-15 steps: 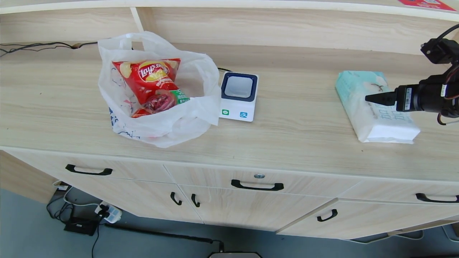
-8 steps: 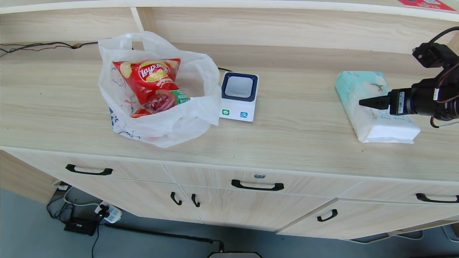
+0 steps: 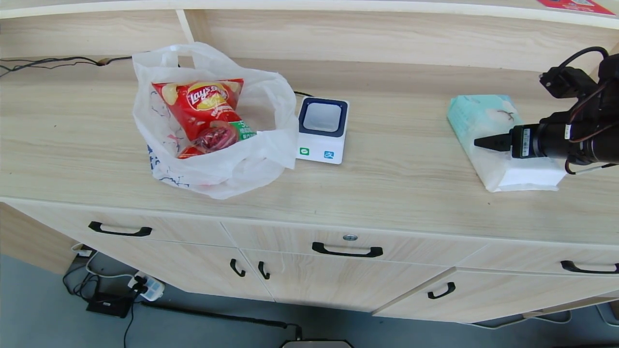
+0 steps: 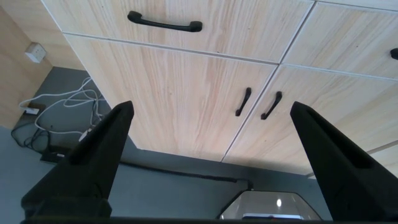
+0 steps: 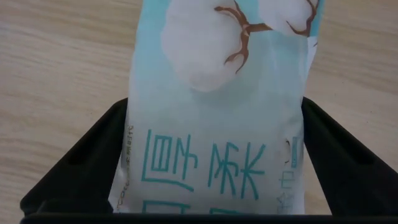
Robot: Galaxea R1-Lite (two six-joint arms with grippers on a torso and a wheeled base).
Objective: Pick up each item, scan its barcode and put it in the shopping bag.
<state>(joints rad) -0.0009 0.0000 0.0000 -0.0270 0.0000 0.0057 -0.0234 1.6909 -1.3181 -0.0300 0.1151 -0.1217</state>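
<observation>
A pale blue and white tissue pack (image 3: pixel 483 121) lies on the wooden counter (image 3: pixel 401 169) at the right. My right gripper (image 3: pixel 483 141) is open around the tissue pack (image 5: pixel 214 93), one black finger (image 5: pixel 81 168) at each long side. The white shopping bag (image 3: pixel 217 166) stands at the left with a red chip bag (image 3: pixel 203 104) and a red snack pack (image 3: pixel 213 137) inside. Beside it is the white scanner (image 3: pixel 321 128) with a dark blue window. My left gripper (image 4: pixel 211 109) is open and holds nothing, in front of the cabinet doors (image 4: pixel 205 124).
A raised wooden back ledge (image 3: pixel 387 34) runs behind the counter. Black cables (image 3: pixel 48 62) lie at the far left. Drawers with black handles (image 3: pixel 346 251) sit under the front edge. Bare counter stretches between scanner and tissue pack.
My right gripper slid left along the tissue pack, and the pack's far end shifted slightly left with it. The bag and scanner stayed put.
</observation>
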